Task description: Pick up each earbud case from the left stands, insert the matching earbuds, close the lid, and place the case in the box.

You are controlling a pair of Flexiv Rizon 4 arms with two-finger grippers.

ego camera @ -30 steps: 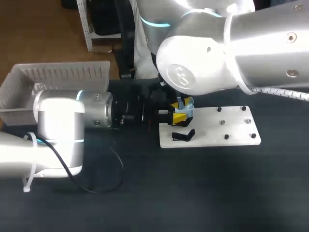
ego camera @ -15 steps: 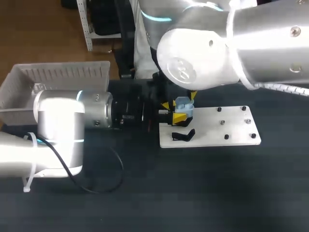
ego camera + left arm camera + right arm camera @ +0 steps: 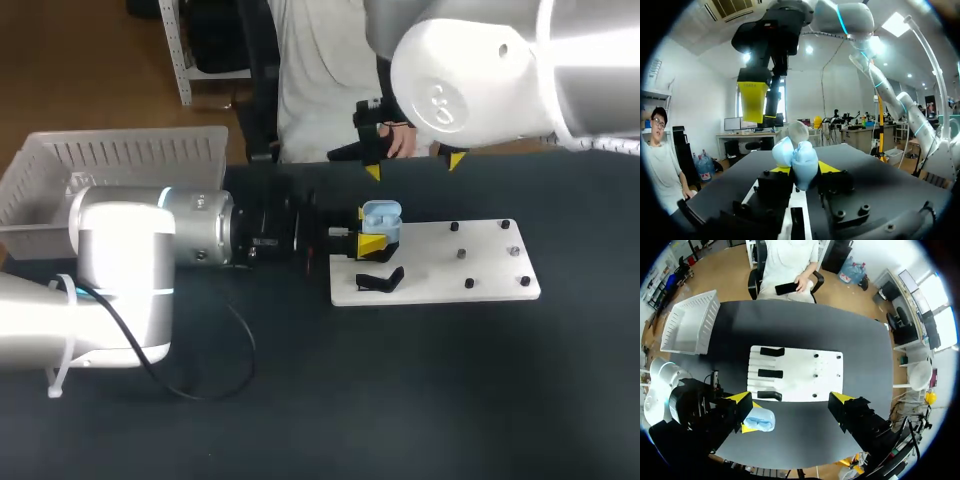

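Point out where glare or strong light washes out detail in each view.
Head view: the left arm and right arm glare to near white; the earbud case reads fine. Left wrist view: ceiling lights flare around the right arm, the case evenly lit. Right wrist view: no glare; the white plate is readable.

earbud case (image 3: 799,161) partly hides left gripper (image 3: 801,169) | box (image 3: 130,155) partly behind left arm (image 3: 120,250) | case interior unclear, perhaps filled

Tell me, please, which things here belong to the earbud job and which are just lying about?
Job:
earbud case, held in the left gripper
right gripper, open above it
white board with a black stand
box

Lying about:
black cable
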